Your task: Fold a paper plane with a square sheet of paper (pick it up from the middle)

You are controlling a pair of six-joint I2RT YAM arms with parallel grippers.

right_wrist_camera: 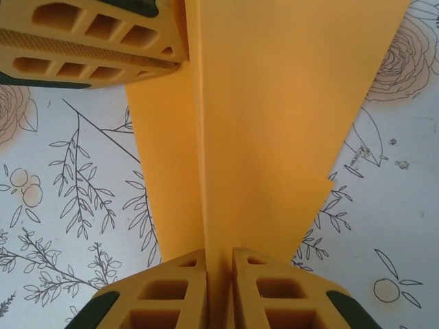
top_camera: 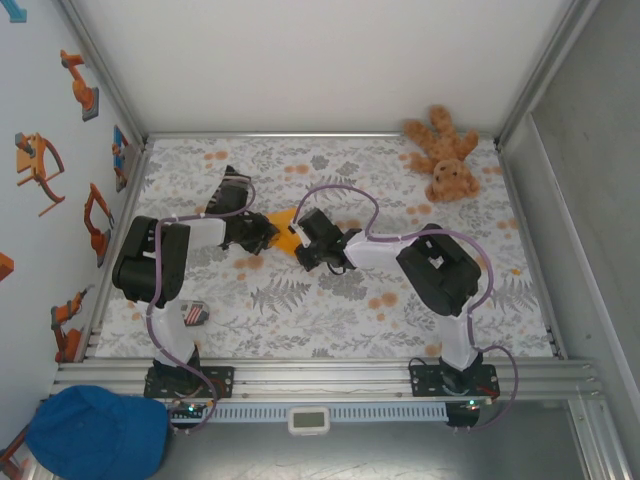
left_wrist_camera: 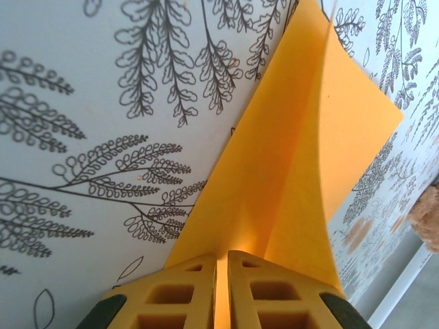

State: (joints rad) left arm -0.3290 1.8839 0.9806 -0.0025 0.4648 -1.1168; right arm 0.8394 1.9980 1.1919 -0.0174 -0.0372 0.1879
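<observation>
Paper (top_camera: 285, 230), orange-yellow and creased into a tapering shape, is held near the middle of the desk (top_camera: 400, 300) between the two arms. From overhead it shows as a small orange patch between the dark wrist ends. It is well apart from the brown teddy bear (top_camera: 446, 160) sprawled in the far right corner.

The left pincer (left_wrist_camera: 221, 266) is nearly closed. Its two yellow fingers pinch a fold of the paper, and a thin orange strip shows in the slit between them. From there the paper rises away in two layers. One long flap runs to a point at the top of the left wrist view, and a wider flap bends off to the right. The fern-printed cloth lies behind it; whether any edge of the paper touches the cloth I cannot tell.

The right pincer (right_wrist_camera: 219, 266) is likewise drawn almost together. It grips the paper along a straight centre crease that runs up from between its fingers. In the right wrist view the left pincer's fingers (right_wrist_camera: 89, 41) show at the upper left, clamped on the edge of the paper's left layer. The paper spreads wide at the top and narrows toward the right pincer, with a small step in its right edge.

A blue cap (top_camera: 95, 432) lies off the desk at the near left, beside the left arm's base.
</observation>
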